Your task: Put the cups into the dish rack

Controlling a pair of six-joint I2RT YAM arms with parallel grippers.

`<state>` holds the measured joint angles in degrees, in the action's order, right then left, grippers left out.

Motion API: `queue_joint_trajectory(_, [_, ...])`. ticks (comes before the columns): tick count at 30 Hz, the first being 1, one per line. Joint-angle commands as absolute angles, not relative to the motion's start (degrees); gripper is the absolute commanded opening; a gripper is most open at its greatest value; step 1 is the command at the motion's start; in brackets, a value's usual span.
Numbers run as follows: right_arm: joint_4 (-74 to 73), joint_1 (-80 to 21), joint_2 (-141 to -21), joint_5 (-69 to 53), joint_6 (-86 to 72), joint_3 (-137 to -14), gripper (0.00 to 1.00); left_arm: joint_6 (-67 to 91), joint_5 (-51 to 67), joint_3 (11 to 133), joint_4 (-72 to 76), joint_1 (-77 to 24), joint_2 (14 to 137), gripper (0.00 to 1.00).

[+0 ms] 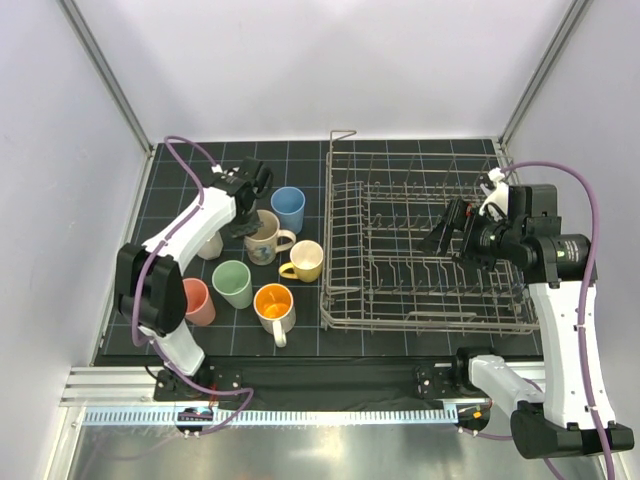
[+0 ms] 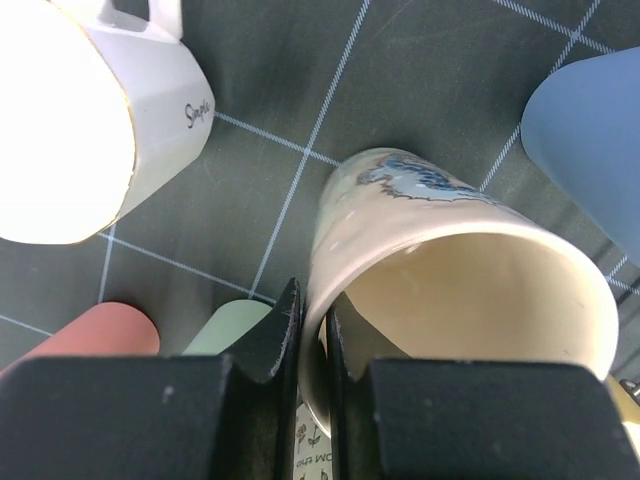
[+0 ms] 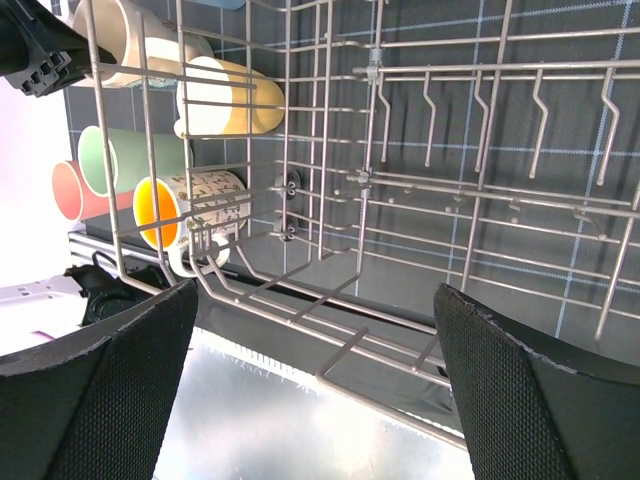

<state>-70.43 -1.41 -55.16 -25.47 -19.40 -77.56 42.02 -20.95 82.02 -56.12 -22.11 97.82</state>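
Your left gripper (image 2: 312,338) is pinched nearly closed on the rim of the cream mug (image 2: 450,270), one finger inside and one outside. The mug has a blue drawing on its side. You can't tell whether it's off the mat (image 2: 300,120).

Right of the hand: blue cup (image 2: 590,130). Ahead-left: white mug (image 2: 90,120) with script. Pink cup (image 2: 90,335) and pale green cup (image 2: 235,325) are cut off behind the fingers.

Your right gripper (image 3: 315,300) is spread wide, holding nothing, above the dish rack (image 1: 430,322).
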Motion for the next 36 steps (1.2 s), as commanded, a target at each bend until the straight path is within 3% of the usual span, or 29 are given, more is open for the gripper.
queue_joint_trajectory(1, [-70.14, -1.58, -55.55, -25.66, -19.16, -80.59, 1.00, 41.84, -25.48, 83.92, -58.27, -21.62, 93.17, 0.00])
queue_joint_trajectory(12, [-66.73, -2.81, -56.25, -20.56, -23.20, -82.88, 1.00, 42.01, -23.39, 92.46, -63.81, -21.62, 79.38, 0.00])
queue_joint_trajectory(19, [-56.97, -7.55, -60.81, -36.38, -29.08, -80.60, 1.00, 42.36, -12.61, 91.59, -56.61, -21.71, 66.72, 0.00])
queue_joint_trajectory(30, [-29.41, -25.83, -68.47, -48.41, -51.92, -81.04, 0.97, 43.25, 12.55, 71.73, -14.19, -21.71, 48.61, 0.00])
queue_joint_trajectory(36, [-11.29, -31.36, -69.34, -49.48, -68.89, -78.14, 0.97, 40.35, 18.70, 66.19, -3.18, -21.71, 45.88, 0.00])
